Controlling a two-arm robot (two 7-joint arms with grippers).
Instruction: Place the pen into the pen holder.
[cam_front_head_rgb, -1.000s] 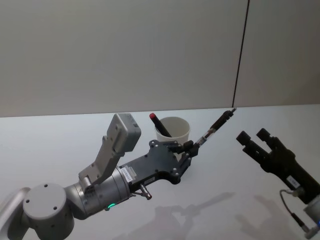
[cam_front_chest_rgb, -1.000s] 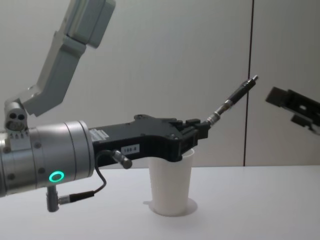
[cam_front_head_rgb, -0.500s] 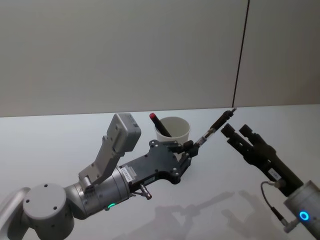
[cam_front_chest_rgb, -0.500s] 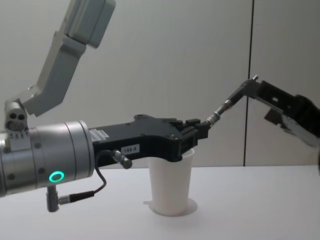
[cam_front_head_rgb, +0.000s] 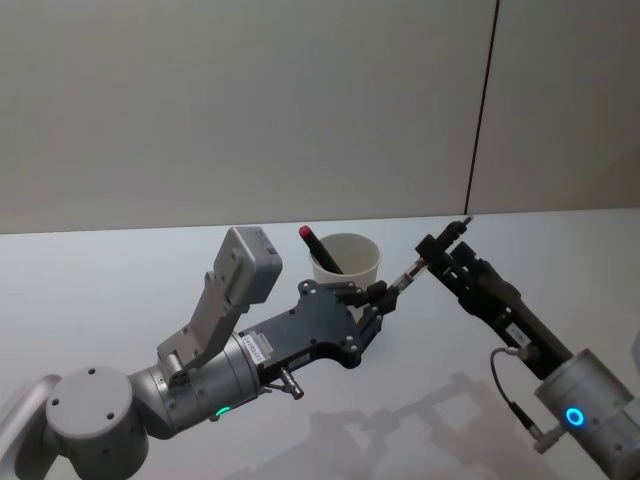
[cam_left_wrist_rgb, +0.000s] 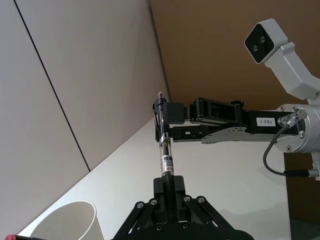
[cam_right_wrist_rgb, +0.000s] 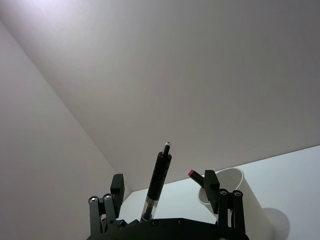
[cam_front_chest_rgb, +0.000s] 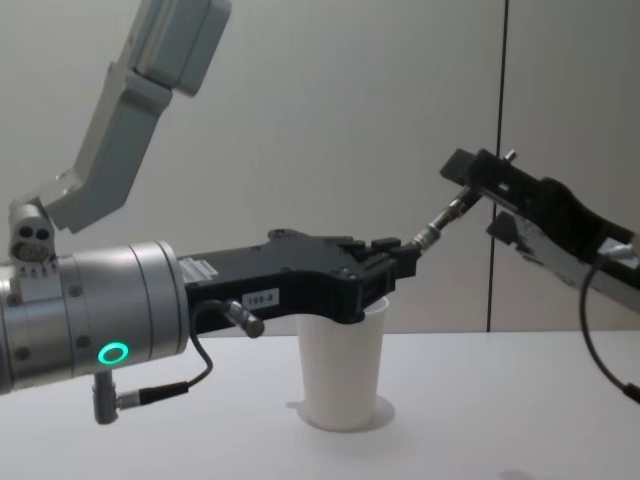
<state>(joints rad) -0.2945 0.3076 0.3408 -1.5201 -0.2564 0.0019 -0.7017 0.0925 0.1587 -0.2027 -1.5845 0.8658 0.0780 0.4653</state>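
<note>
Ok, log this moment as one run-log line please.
left gripper: shut on pen | right gripper: open, fingers straddling pen's far end | pen holder: upright on table, red-capped marker inside

Pen (cam_front_head_rgb: 425, 255): slim, black w/ clear mid-section, held off the table, tilted up and away to the right. Pen holder (cam_front_head_rgb: 346, 262): plain white tapered cup w/ rolled rim, upright on the white table (cam_front_head_rgb: 110, 270) near its far edge, approx. centre. It contains one red-capped pen (cam_front_head_rgb: 318, 249), leaning left.
</note>
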